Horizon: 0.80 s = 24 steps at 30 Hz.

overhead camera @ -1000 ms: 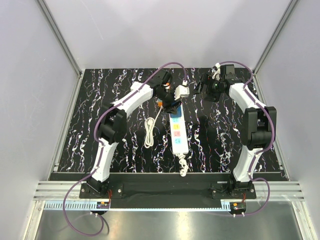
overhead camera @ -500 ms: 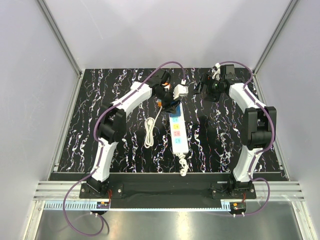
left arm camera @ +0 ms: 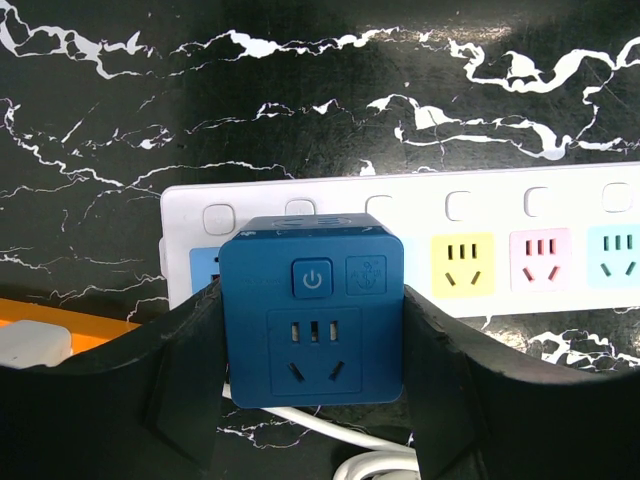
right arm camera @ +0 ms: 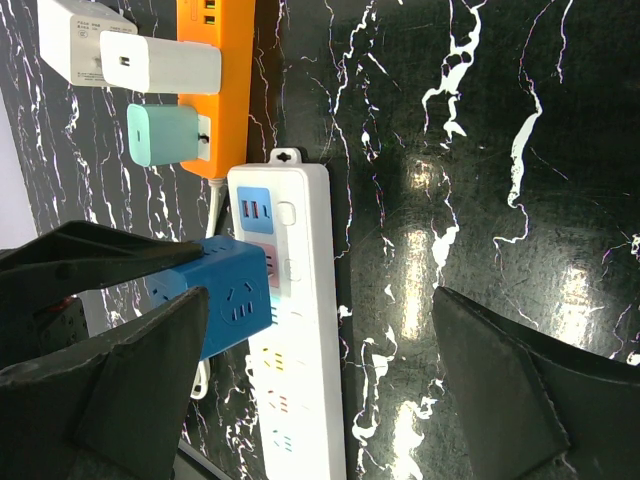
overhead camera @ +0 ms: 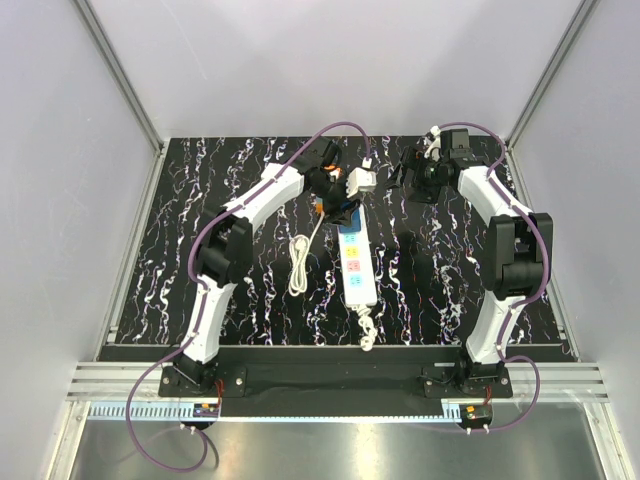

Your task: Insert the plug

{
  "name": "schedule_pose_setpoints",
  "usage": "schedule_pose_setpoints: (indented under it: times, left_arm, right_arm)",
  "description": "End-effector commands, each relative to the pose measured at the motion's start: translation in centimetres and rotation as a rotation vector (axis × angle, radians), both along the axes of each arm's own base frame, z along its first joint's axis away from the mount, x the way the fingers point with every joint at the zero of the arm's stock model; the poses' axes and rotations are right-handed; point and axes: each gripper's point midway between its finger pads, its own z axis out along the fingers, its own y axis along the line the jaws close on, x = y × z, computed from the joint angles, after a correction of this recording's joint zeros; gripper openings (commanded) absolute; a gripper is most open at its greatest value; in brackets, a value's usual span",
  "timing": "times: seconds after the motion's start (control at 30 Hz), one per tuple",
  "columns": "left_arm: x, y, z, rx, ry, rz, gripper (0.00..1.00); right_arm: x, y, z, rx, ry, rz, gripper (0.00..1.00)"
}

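While poised at the far end of the white power strip (left arm camera: 470, 205), grips the blue cube plug (left arm camera: 312, 305) by two opposite sides in the left gripper (left arm camera: 312, 320). Not seated in a socket yet. Looks like the insertion step itself. Calls next for squaring prongs to slots, then pressing straight down without tipping. Shows right gripper (right arm camera: 320, 300) spread wide, empty, above the black marbled surface (right arm camera: 480, 150) beside the strip.

Left arm (overhead camera: 262, 198) seen stretched forward and inward. Left gripper (left arm camera: 312, 310) closed on the plug (left arm camera: 310, 250). Right arm (overhead camera: 497, 203) raised at far side, right gripper (right arm camera: 320, 310) spread wide.
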Motion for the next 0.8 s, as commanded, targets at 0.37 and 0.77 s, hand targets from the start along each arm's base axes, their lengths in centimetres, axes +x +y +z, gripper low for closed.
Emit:
schedule_pose_setpoints:
  times: [0.37, 0.77]
  left_arm:
    - [1.8, -0.2, 2.3, -0.015, -0.096, 0.019, 0.0]
    - [2.0, 0.0, 1.8, 0.005, -0.096, 0.031, 0.0]
  right_arm:
    - [0.9, -0.2, 0.4, -0.001, -0.041, 0.008, 1.0]
    - [0.9, -0.2, 0.4, -0.001, -0.042, 0.01, 1.0]
